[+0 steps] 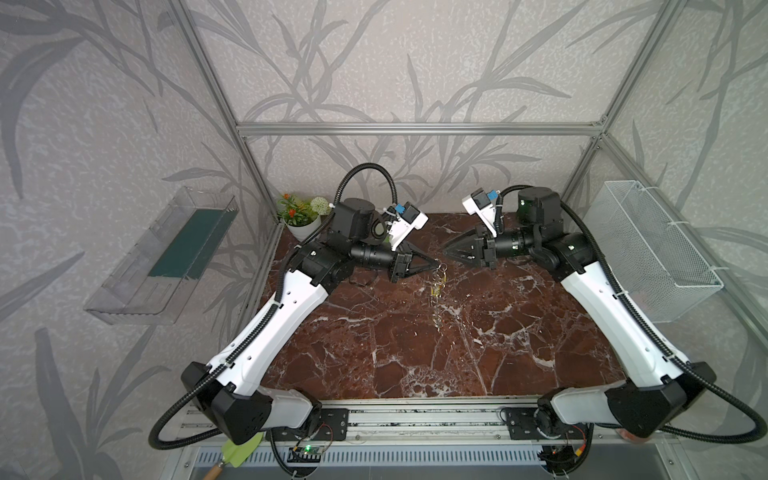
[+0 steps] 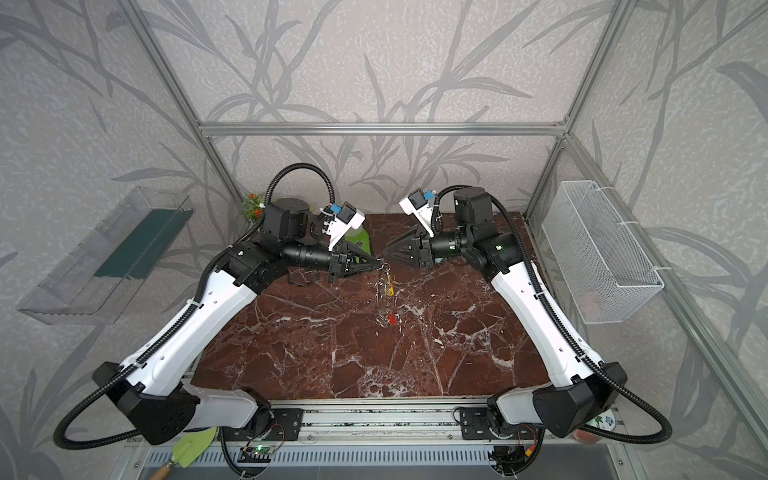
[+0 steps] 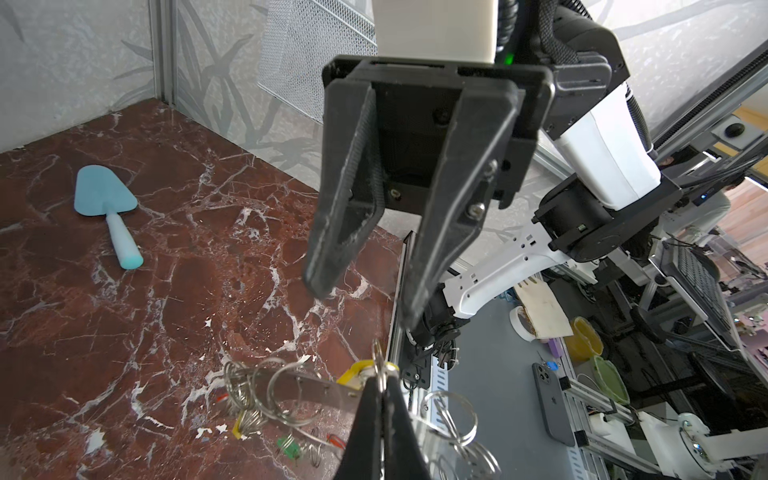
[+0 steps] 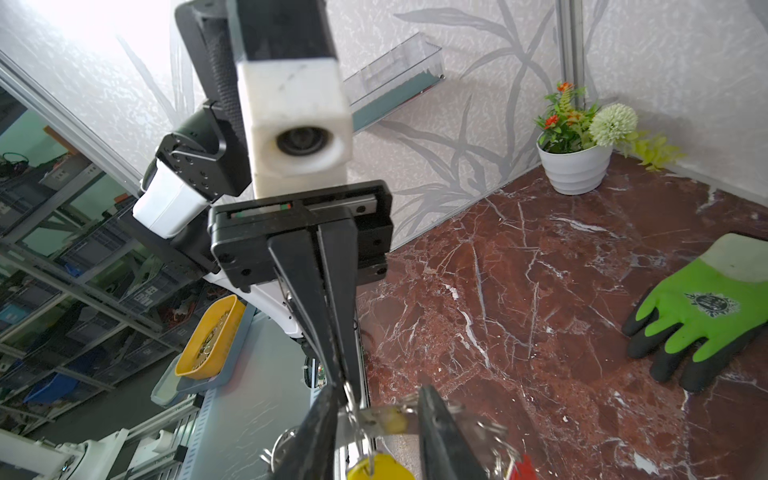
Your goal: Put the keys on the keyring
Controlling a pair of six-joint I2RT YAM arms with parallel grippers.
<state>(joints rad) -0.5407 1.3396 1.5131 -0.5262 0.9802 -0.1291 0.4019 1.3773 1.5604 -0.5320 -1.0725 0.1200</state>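
- The left gripper (image 1: 436, 262) is pinching the keyring (image 3: 307, 384) by its rim, jaws clenched; the ring is dangling just beneath its tips.
- The right gripper (image 3: 365, 303) is hovering just beside the left gripper, jaws parted, gripping nothing.
- The keys (image 3: 289, 449), tagged yellow, red and green, are hanging beneath the left gripper, seemingly threaded already; little is looking left.
- Glare and frame edges are hiding the loops, so I am unable to confirm each key's attachment.
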